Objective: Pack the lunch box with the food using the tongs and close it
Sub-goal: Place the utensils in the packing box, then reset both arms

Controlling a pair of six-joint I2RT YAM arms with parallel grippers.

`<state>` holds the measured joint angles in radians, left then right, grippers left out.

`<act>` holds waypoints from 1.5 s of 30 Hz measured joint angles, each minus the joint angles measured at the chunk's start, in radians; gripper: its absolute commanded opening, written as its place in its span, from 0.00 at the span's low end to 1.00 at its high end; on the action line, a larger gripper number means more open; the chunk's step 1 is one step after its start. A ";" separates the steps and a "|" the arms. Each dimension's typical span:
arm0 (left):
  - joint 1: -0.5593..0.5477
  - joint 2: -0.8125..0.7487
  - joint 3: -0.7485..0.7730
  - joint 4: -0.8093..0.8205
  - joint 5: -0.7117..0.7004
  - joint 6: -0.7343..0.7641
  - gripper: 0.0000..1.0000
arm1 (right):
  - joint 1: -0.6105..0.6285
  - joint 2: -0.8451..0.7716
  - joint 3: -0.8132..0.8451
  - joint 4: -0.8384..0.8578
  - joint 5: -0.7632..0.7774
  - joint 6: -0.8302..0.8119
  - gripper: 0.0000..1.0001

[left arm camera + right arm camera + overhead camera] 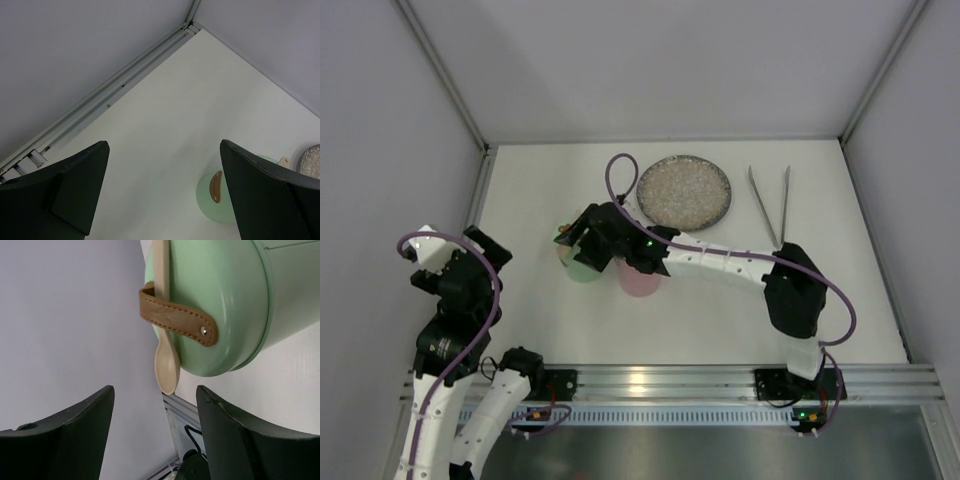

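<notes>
The lunch box (582,270) is a round pale green tin, mostly hidden under my right gripper (578,243) in the top view. In the right wrist view the lunch box (220,300) shows its lid on, with a brown strap (177,320) holding a small wooden spoon (166,365). The right gripper (154,390) is open just short of the spoon, holding nothing. The silver tongs (770,203) lie at the back right, untouched. My left gripper (480,245) hangs open at the left; in its own view the left gripper (164,146) frames bare table beside the box (212,200). No food shows.
A speckled grey plate (683,192) sits behind the lunch box, between it and the tongs. A pink round piece (640,282) lies partly under the right arm beside the green box. White walls close the table on three sides, with a rail (125,82) along the left one.
</notes>
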<state>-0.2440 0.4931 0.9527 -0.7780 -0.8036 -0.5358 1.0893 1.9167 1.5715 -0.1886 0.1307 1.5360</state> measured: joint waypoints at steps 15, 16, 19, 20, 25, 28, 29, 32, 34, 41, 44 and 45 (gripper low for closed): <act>0.000 0.128 0.045 -0.003 0.097 0.061 0.99 | -0.050 -0.365 -0.028 -0.138 0.235 -0.567 0.84; 0.000 0.136 0.058 -0.003 0.105 0.070 0.98 | -0.061 -0.416 -0.054 -0.150 0.278 -0.624 0.85; 0.000 0.144 0.084 -0.004 0.145 0.108 0.98 | -0.098 -0.583 -0.154 -0.177 0.401 -0.771 0.89; 0.000 0.143 0.093 -0.010 0.164 0.122 0.98 | -0.114 -0.646 -0.195 -0.179 0.441 -0.824 0.90; 0.000 0.132 0.137 -0.071 0.204 0.175 0.98 | -0.166 -0.897 -0.351 -0.240 0.615 -1.017 0.93; 0.000 0.127 0.182 -0.122 0.215 0.199 0.98 | -0.169 -0.995 -0.399 -0.308 0.676 -1.091 0.95; 0.000 0.124 0.195 -0.131 0.218 0.203 0.98 | -0.169 -1.023 -0.407 -0.337 0.694 -1.110 0.96; 0.000 0.108 0.232 -0.163 0.237 0.223 0.98 | -0.169 -1.089 -0.414 -0.418 0.726 -1.152 0.98; 0.000 0.096 0.245 -0.174 0.244 0.232 0.99 | -0.169 -1.130 -0.414 -0.473 0.741 -1.174 0.99; 0.000 0.050 0.242 -0.187 0.330 0.275 0.98 | -0.169 -1.230 -0.429 -0.596 0.785 -1.229 0.99; -0.001 -0.011 0.219 -0.199 0.393 0.297 0.98 | -0.169 -1.263 -0.460 -0.635 0.798 -1.233 0.99; -0.001 -0.027 0.216 -0.203 0.399 0.301 0.98 | -0.169 -1.272 -0.465 -0.642 0.799 -1.233 0.99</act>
<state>-0.2447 0.4664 1.1683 -0.9806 -0.4042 -0.2352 0.9199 0.6449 1.1065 -0.8307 0.9298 0.3031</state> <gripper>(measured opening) 0.984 0.993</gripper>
